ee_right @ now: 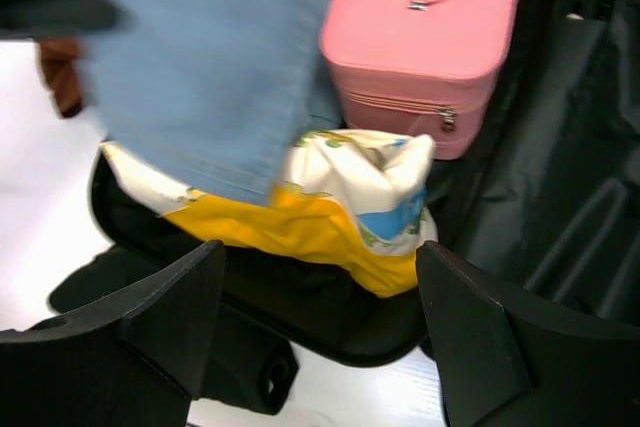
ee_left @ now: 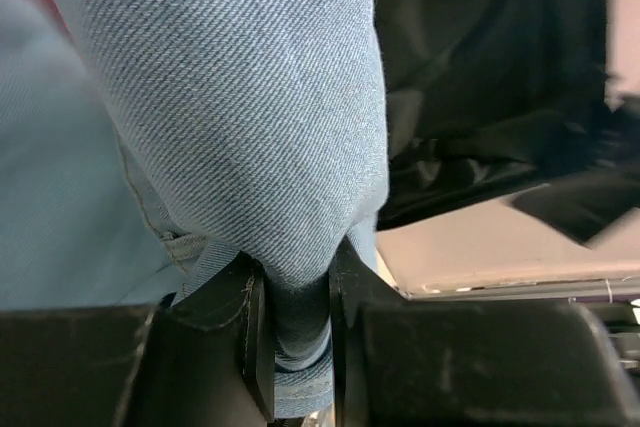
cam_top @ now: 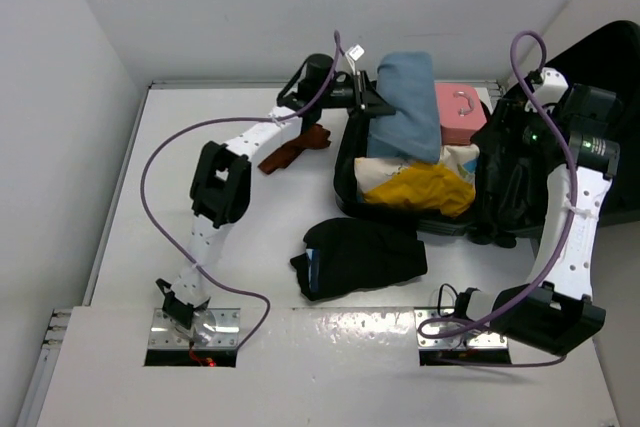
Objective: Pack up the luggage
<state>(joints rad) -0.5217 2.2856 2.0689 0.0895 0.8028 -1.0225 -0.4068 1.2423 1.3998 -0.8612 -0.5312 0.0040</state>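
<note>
The black hard-shell luggage (cam_top: pixel 344 172) lies open and part-filled, its lid raised at right.

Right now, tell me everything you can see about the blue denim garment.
The blue denim garment is folded, twill-weave cloth with a stitched seam. The left gripper pinches a fold of it. It stretches over the far end of the open luggage, above a yellow-and-white cloth, beside the pink case.

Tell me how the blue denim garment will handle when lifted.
Likely floppy: the denim garment bulges and folds above the left gripper pinching it. Probably drapes and drags, since it lies across the luggage contents. Coarse weave seems unlikely to slip.
</note>
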